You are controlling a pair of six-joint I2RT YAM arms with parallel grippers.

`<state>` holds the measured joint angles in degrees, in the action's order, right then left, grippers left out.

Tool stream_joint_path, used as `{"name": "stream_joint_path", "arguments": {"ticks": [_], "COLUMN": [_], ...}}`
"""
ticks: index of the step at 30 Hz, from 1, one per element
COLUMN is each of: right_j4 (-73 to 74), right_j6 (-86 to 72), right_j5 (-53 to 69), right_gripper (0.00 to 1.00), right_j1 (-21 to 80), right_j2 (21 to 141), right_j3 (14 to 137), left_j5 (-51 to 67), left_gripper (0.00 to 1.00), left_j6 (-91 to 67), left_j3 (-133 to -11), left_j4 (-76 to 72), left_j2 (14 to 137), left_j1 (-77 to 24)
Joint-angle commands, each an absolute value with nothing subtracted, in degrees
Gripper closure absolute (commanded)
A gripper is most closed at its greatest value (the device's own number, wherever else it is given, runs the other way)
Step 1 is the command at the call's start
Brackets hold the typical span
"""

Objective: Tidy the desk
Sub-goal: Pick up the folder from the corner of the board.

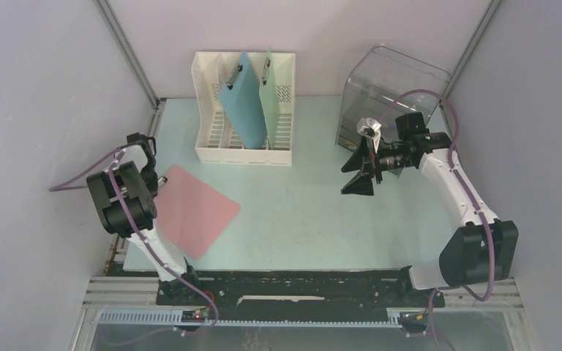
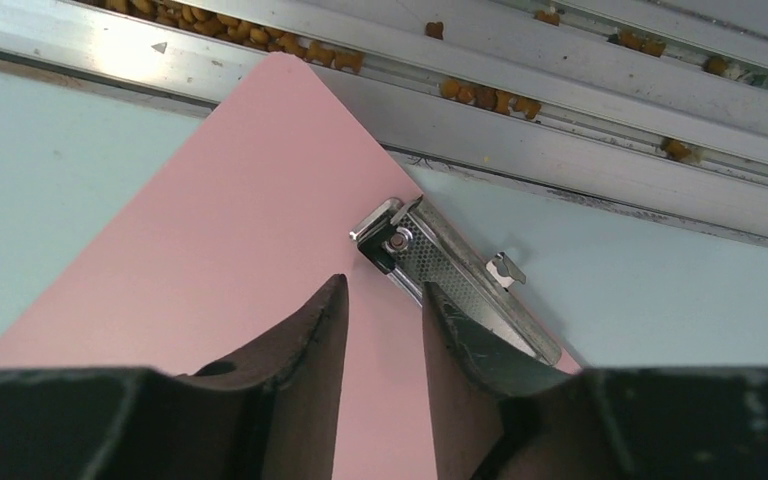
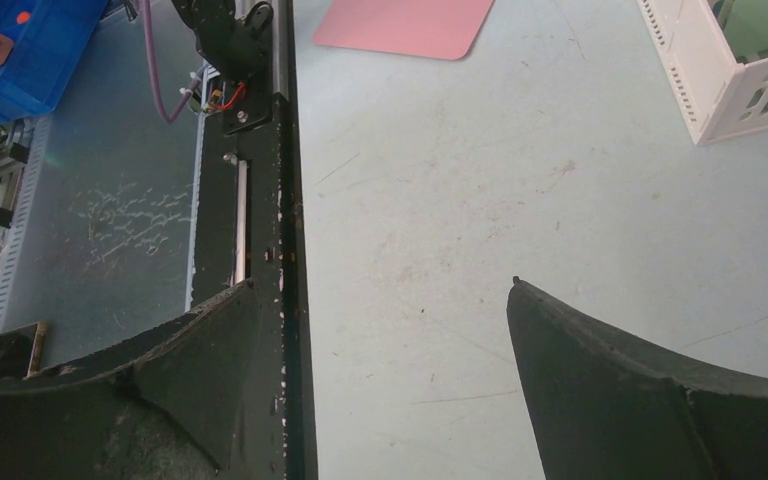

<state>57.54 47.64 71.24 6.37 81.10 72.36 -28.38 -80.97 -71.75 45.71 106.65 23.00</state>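
Desk (image 1: 315, 212): pale mint tabletop filling the middle of the top view, with a metal frame rail (image 2: 580, 140) along its left edge.
Pink clipboard (image 1: 194, 210): flat on the desk at centre left, skewed, one corner reaching the rail; not yet filed.
Metal clip (image 2: 460, 275): on the pink board's edge, right of centre in the left wrist view.
File rack (image 1: 243, 155): white, upper centre; a blue clipboard (image 1: 240, 102) and a green clipboard (image 1: 276, 95) stand in it.
Left gripper (image 2: 383, 288): low over the pink board, fingers part-way apart, bare pink showing through the narrow gap, nothing pinched. One finger overlaps the clip; whether they touch cannot be told.
Right gripper (image 3: 382, 285): spread fully wide, empty, above bare desk at centre right.
Risk (judgement): jaws closing on the flat board face would likely slip off. A pinch on the clip's end alone could let the board swing or drop. A push could drive the corner over the rail.
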Motion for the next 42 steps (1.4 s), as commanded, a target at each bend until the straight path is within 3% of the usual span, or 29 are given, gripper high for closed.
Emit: {"name": "stream_joint_path", "arguments": {"ticks": [1,4,8,28,31,37,42], "right_j4": [57.83,57.84,57.91,58.01,58.33,58.63,58.79], "right_j6": [48.49,48.65,48.69,48.95,49.27,49.74,49.92], "right_j5": [73.5,73.65,73.68,75.49,75.9,76.2,76.42], "right_gripper": [0.0,0.0,0.0,0.0,0.0,0.0,0.0], "right_j1": [5.52,5.26,5.2,2.98,2.67,2.58,2.59], "right_j2": [79.03,78.95,78.93,76.7,76.48,76.64,76.75], "right_j3": [72.48,72.45,72.51,72.47,72.43,72.44,72.51], "left_j5": [-31.47,-31.83,-31.24,-25.42,-26.69,-29.57,-25.94], "left_gripper": [0.64,0.79,0.83,0.86,0.8,0.54,0.47], "left_j6": [-78.53,-77.9,-76.12,-73.65,-71.23,-66.03,-68.09], "left_j3": [-70.61,-68.29,-67.68,-59.41,-61.99,-67.41,-67.0], "left_j4": [43.77,41.22,39.91,32.47,32.97,33.57,31.4], "left_j2": [105.76,104.7,104.26,95.93,97.21,99.42,101.04], "left_j1": [23.21,23.46,23.6,16.04,16.11,17.21,21.14]}}
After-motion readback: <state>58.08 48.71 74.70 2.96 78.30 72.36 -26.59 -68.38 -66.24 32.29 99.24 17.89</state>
